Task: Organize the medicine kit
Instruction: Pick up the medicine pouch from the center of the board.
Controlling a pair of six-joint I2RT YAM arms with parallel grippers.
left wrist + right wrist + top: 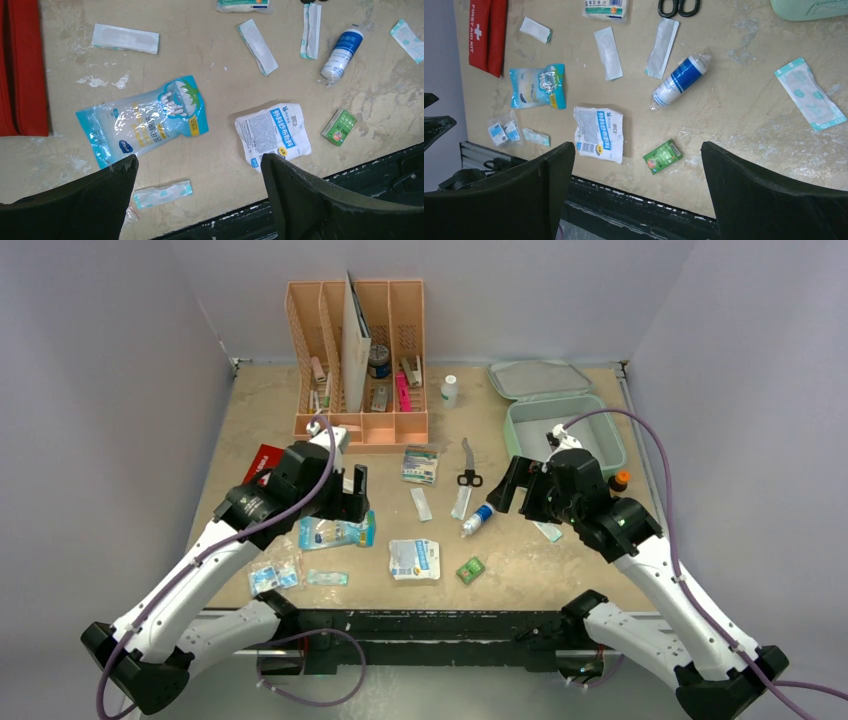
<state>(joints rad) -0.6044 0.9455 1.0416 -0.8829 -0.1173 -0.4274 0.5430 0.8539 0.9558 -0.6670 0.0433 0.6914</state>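
Note:
The mint-green medicine kit (517, 430) lies open at the back right, its lid (538, 378) flat behind it; a corner of the kit (809, 7) shows in the right wrist view. Loose supplies lie mid-table: a blue-and-white pouch (336, 532) (145, 117), a white packet (414, 559) (599, 134), a small green box (470, 569) (662, 156), a blue-labelled bandage roll (477, 519) (679, 80) and scissors (469, 465). My left gripper (352, 490) (200, 160) hovers open above the pouch. My right gripper (510, 488) (638, 147) hangs open beside the roll, holding nothing.
A peach slotted organizer (360, 360) stands at the back, a white bottle (449, 390) to its right. A red first-aid pouch (262, 462) (486, 35) lies at the left. Plaster strips (125, 38) and small sachets (273, 576) are scattered near the front edge.

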